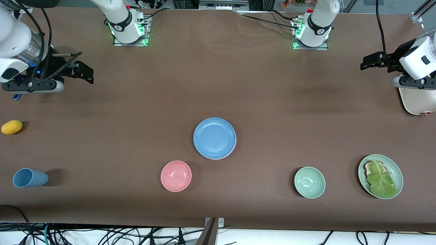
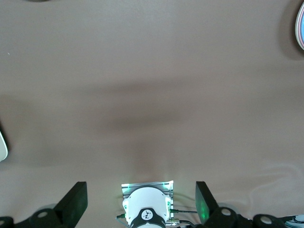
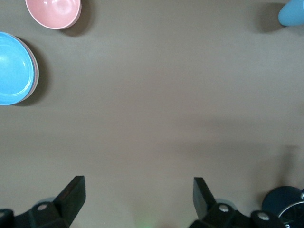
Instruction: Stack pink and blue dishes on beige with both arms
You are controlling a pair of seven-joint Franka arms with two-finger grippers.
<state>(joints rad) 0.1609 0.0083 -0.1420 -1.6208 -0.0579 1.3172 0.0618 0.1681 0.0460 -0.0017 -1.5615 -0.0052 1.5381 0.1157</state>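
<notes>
A pink bowl (image 1: 176, 176), green bowl (image 1: 309, 182), lettuce plate (image 1: 380, 176), blue cup (image 1: 30, 178) and a lemon (image 1: 12, 127) lay around. The blue plate (image 1: 214, 138) topped a stack mid-table, well apart from both pincers. The left gripper (image 2: 141, 202) and right gripper (image 3: 138, 199) waited released over the table's ends.

Two white arms with rounded glossy shells, black bands at the joints. Bases (image 1: 128, 25) and (image 1: 311, 29) bolted on metal plates, lit green along the lower edge, each with a small red part near the top. Black cables trailing from bases and wrists. Black two-finger grippers: left gripper (image 2: 141, 202), right gripper (image 3: 138, 199), with flat angular fingers, silver screws at the knuckles. Clear ribbed sleeve on the right arm's wrist.
</notes>
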